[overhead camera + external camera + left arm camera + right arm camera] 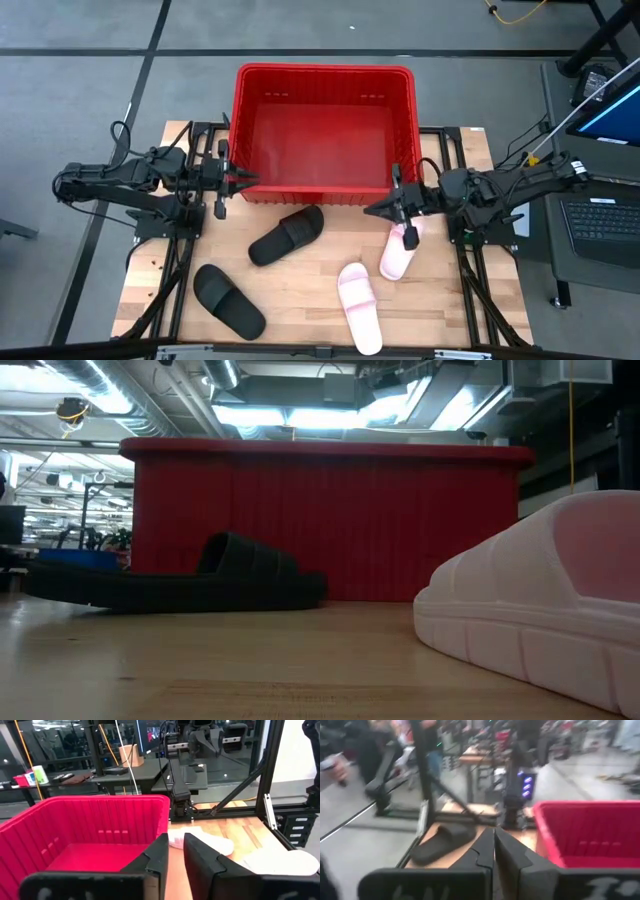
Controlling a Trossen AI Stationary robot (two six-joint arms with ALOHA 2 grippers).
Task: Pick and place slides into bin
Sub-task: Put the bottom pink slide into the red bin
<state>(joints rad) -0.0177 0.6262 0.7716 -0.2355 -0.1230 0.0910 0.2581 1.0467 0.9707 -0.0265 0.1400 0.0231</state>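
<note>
Slides are all lying on the bench (300,290): two black (287,235) (229,300), two pink (360,307) (398,258). Red bin (325,78) is sitting at the far edge. Left end effector (248,179) and right end effector (372,209) are hovering, fingers together.

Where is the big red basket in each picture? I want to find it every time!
High view: the red basket sits at the table's far edge, in the middle, between both arms, empty.
Low view: its long red wall fills the background behind a black slide.
Left wrist view: it shows as a pinkish-red tub.
Right wrist view: its corner shows at one side.
Shared landmark: the basket's thick red rim.
</note>
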